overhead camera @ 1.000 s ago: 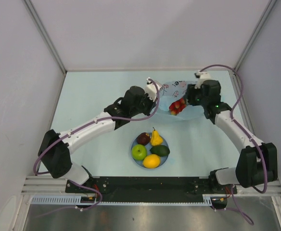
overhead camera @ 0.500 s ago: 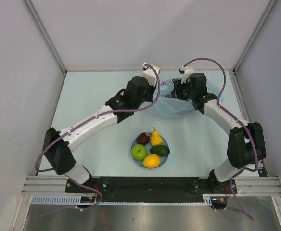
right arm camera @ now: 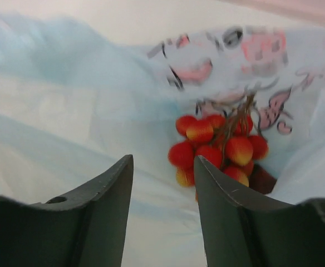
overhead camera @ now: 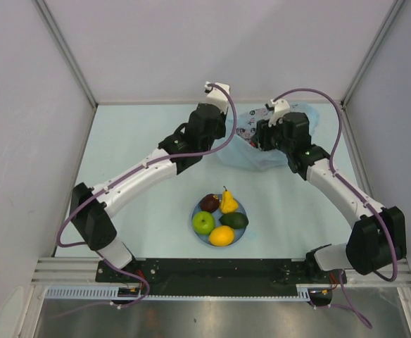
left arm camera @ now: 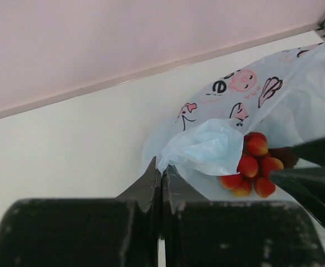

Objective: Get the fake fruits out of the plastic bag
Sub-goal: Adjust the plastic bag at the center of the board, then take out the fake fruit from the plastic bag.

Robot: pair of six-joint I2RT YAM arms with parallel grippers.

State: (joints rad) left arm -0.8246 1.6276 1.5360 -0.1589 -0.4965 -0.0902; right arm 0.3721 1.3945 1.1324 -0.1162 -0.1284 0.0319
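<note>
The plastic bag lay far from the bases, between the two wrists. The left gripper was closed together on a fold of the bag's edge. Nearer the bases, the plate carried five fruits: green apple, lemon, dark green oval fruit, pear and dark red fruit. That portion was judged complete. Only the bunch of red grapes and a dark red-brown fruit lay inside the bag. The right gripper stood with jaws apart and empty, just short of the grapes.
</note>
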